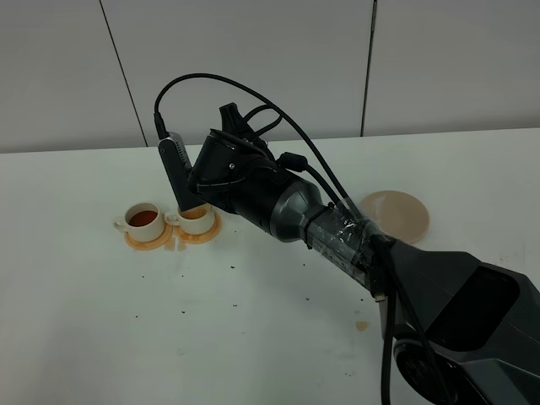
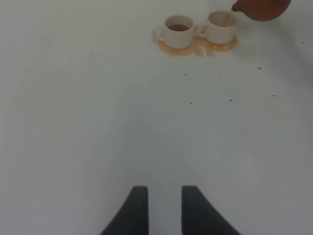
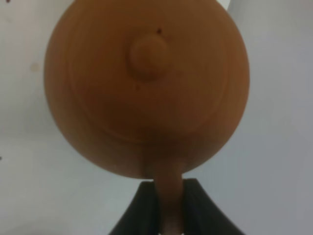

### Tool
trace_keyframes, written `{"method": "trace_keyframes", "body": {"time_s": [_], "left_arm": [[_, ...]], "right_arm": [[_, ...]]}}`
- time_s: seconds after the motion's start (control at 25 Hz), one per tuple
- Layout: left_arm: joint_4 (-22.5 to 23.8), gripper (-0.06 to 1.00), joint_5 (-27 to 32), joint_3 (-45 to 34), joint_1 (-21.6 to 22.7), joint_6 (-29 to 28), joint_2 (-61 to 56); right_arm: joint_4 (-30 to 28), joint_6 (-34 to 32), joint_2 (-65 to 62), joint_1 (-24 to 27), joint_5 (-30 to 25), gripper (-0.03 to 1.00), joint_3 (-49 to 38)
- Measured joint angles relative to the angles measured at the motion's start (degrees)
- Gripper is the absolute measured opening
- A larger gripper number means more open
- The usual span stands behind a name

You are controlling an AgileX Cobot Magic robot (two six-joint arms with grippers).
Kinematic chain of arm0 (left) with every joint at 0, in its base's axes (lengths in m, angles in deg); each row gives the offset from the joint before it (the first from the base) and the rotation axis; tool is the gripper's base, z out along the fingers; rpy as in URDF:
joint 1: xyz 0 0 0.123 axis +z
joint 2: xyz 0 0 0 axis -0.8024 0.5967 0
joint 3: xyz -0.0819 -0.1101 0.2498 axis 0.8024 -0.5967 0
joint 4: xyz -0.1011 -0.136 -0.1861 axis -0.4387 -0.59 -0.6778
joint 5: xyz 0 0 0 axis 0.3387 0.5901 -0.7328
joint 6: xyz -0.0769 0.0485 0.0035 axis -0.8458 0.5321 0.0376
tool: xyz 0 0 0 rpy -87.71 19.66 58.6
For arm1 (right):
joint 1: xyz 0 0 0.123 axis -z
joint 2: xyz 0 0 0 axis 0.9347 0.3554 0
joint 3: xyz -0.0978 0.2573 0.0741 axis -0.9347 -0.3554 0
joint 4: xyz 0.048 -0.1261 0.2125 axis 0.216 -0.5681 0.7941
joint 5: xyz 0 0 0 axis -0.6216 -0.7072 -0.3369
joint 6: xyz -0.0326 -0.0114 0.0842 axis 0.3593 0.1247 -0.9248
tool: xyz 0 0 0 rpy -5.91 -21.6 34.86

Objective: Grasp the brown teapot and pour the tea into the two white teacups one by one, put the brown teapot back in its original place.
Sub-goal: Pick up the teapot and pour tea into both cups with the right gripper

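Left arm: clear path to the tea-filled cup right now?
Probably yes. Only bare table lies between the left gripper and the filled cup. The right gripper holds the brown teapot over the neighbouring cup, beside it, so clearance there looks tight.

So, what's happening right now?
Right jaws shut on teapot handle, left jaws open. Teapot pouring into second cup; first cup filled. Nothing in the way.

Round reddish-brown clay teapot (image 3: 146, 88) with knobbed lid, raised and tipped, spout over right-hand white teacup (image 1: 196, 218), thin stream falling in, left-hand white teacup (image 1: 143, 219) just beside it holding dark tea, pale beige saucer (image 1: 395, 215) lying flat, well apart.
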Motion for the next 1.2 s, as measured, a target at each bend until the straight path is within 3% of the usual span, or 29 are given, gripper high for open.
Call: {"method": "trace_keyframes", "body": {"time_s": [1.2], "left_arm": [[0.0,0.24,0.0,0.0,0.0,0.0,0.0]], "right_arm": [[-3.1,1.4,0.0,-1.1,0.0,0.10,0.0]]}}
